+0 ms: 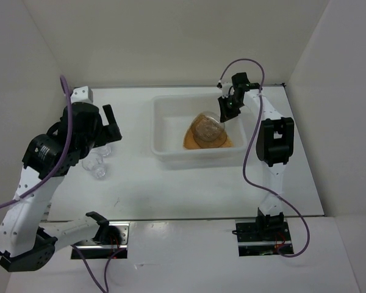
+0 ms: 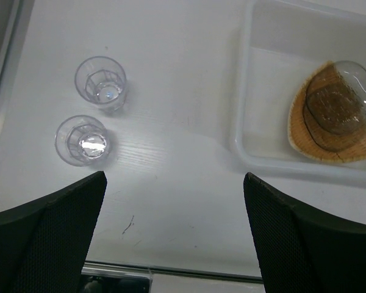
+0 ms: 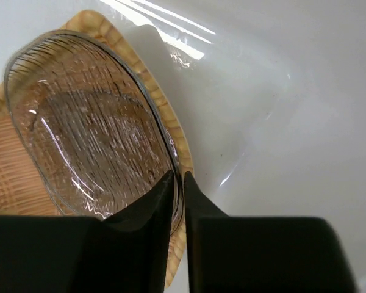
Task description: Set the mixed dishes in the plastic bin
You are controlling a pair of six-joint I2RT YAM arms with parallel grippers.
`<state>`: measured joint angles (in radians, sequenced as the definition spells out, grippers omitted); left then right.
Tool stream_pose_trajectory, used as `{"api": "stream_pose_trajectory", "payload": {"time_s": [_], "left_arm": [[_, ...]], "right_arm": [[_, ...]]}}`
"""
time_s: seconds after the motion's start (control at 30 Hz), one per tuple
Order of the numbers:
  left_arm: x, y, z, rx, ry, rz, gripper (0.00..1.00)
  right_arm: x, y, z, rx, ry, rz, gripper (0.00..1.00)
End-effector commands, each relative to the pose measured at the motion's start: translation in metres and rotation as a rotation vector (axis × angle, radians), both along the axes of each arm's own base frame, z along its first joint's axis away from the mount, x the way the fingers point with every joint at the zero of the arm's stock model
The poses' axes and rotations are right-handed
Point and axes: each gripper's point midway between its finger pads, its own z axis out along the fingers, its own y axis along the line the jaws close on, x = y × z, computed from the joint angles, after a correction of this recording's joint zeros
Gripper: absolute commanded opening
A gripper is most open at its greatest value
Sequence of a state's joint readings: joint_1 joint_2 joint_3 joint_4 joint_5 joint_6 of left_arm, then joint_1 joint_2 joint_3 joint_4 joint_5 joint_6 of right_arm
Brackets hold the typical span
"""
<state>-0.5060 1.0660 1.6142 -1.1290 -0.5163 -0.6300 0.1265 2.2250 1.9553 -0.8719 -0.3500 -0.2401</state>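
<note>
The plastic bin (image 1: pixel 165 152) holds an orange-tan woven plate (image 1: pixel 192 141) lying flat. A translucent grey speckled plate (image 1: pixel 207 129) leans tilted on top of it. My right gripper (image 3: pixel 178 177) is inside the bin, shut on the right rim of that grey plate (image 3: pixel 85 128), with the woven plate (image 3: pixel 12 177) under it. Two clear ribbed cups (image 2: pixel 100 82) (image 2: pixel 82 140) stand upright on the table left of the bin (image 2: pixel 244 91). My left gripper (image 2: pixel 174 183) hovers open above the table, nearer than the cups and to their right, holding nothing.
White walls close in the table at the back and on both sides. The bin's white floor (image 3: pixel 280 91) shows to the right of the plates. A strip of bare table (image 2: pixel 171 110) lies between the cups and the bin.
</note>
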Motion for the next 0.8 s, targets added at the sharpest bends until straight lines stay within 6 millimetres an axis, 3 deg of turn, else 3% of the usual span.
{"api": "stream_pose_trajectory", "payload": {"time_s": [0.0, 0.13, 0.2, 0.27, 0.3, 0.37, 0.4, 0.43, 0.5, 0.53, 0.57, 0.6, 0.63, 0.7, 0.73, 0.77], "left_arm": [[-0.012, 0.023, 0.014, -0.011, -0.03, 0.085, 0.99], [-0.015, 0.031, -0.004, -0.006, 0.03, 0.136, 0.99], [-0.016, 0.034, -0.009, -0.027, 0.046, 0.169, 0.99], [-0.017, 0.038, -0.01, -0.038, 0.052, 0.193, 0.99], [-0.016, 0.04, -0.018, -0.034, 0.078, 0.215, 0.99], [-0.014, 0.043, -0.024, -0.043, 0.089, 0.239, 0.99], [-0.01, 0.044, -0.028, -0.037, 0.101, 0.25, 0.99], [-0.007, 0.041, -0.041, -0.04, 0.138, 0.244, 0.99], [0.003, 0.043, -0.053, -0.041, 0.172, 0.267, 0.99], [0.007, 0.043, -0.057, -0.045, 0.182, 0.273, 0.99], [0.011, 0.048, -0.063, -0.041, 0.202, 0.287, 0.99], [0.017, 0.05, -0.068, -0.032, 0.221, 0.291, 0.99], [0.024, 0.05, -0.069, -0.042, 0.219, 0.286, 0.99], [0.035, 0.062, -0.078, -0.023, 0.249, 0.305, 0.99], [0.043, 0.065, -0.076, -0.025, 0.239, 0.31, 0.99], [0.047, 0.068, -0.079, -0.028, 0.248, 0.309, 0.99]], "right_arm": [[0.009, -0.021, 0.004, -0.09, -0.061, -0.073, 0.19], [0.008, -0.026, 0.013, -0.116, -0.082, -0.064, 0.48], [0.002, -0.022, 0.034, -0.095, -0.106, -0.033, 0.59], [-0.005, -0.022, 0.045, -0.096, -0.115, -0.008, 0.62], [-0.01, -0.021, 0.064, -0.086, -0.149, 0.003, 0.64], [-0.023, -0.023, 0.079, -0.088, -0.171, 0.01, 0.64], [-0.023, -0.022, 0.094, -0.079, -0.223, 0.024, 0.64], [-0.036, -0.028, 0.121, -0.078, -0.288, 0.02, 0.64], [-0.054, -0.029, 0.156, -0.078, -0.399, 0.052, 0.7], [-0.059, -0.03, 0.162, -0.08, -0.425, 0.058, 0.7], [-0.063, -0.031, 0.165, -0.087, -0.443, 0.069, 0.67], [-0.071, -0.022, 0.156, -0.109, -0.427, 0.097, 0.58], [-0.074, -0.018, 0.149, -0.127, -0.416, 0.117, 0.38], [-0.071, -0.012, 0.127, -0.168, -0.381, 0.129, 0.1], [-0.068, -0.007, 0.108, -0.173, -0.337, 0.143, 0.0], [-0.067, -0.005, 0.098, -0.167, -0.312, 0.152, 0.0]]}}
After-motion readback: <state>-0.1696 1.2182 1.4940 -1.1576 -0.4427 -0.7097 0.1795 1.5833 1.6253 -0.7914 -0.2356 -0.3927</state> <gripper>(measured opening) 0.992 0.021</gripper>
